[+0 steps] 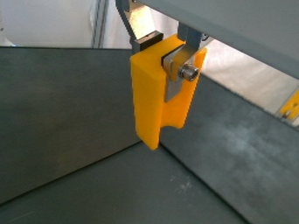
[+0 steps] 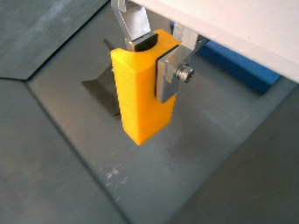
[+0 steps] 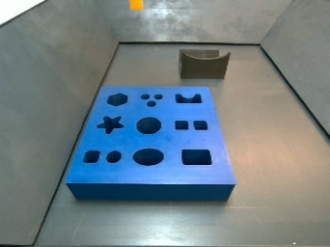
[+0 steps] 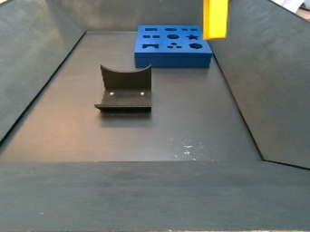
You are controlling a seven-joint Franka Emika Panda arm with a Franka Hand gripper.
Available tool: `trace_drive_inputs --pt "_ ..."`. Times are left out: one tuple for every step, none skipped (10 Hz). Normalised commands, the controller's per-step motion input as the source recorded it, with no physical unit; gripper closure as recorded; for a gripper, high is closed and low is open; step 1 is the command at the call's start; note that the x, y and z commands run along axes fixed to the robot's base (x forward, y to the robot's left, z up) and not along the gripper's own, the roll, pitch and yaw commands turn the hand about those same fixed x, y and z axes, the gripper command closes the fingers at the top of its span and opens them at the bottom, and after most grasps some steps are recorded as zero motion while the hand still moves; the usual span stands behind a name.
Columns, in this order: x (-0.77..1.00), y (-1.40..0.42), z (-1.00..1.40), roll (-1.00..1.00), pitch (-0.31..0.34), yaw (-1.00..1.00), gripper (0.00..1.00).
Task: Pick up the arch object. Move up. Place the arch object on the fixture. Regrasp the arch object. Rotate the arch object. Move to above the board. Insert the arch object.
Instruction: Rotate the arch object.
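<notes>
Gripper [image 1: 163, 59] high over the counter [image 4: 182, 127], fingers [image 2: 173, 68] clamped on the upright arch [image 2: 143, 94]; fixture [image 4: 123, 89] and board [image 3: 152, 142] well apart below.

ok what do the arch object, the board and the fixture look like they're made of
The arch object, held in the gripper above the floor: probably plastic, uniform orange-yellow with a smooth, slightly glossy face. The board: likely matte plastic or foam, evenly blue, cleanly cut holes. The fixture: dark, dull, possibly plastic or metal.
</notes>
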Motion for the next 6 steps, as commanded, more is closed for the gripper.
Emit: trace_drive_inputs --pt "-0.03 0.02 0.01 -1.0 -0.118 -0.1 1.0" --pt "-0.03 0.02 0.01 -1.0 -0.12 -0.1 1.0" --pt "-0.03 0.02 0.01 -1.0 -0.128 -0.11 1.0" --pt "-0.02 0.02 0.0 -1.0 -0.135 -0.12 1.0" --pt "-0.02 0.02 0.0 -0.81 -0.117 -0.1 1.0" --pt "-0.02 0.02 0.0 -0.62 -0.099 -0.08 1.0"
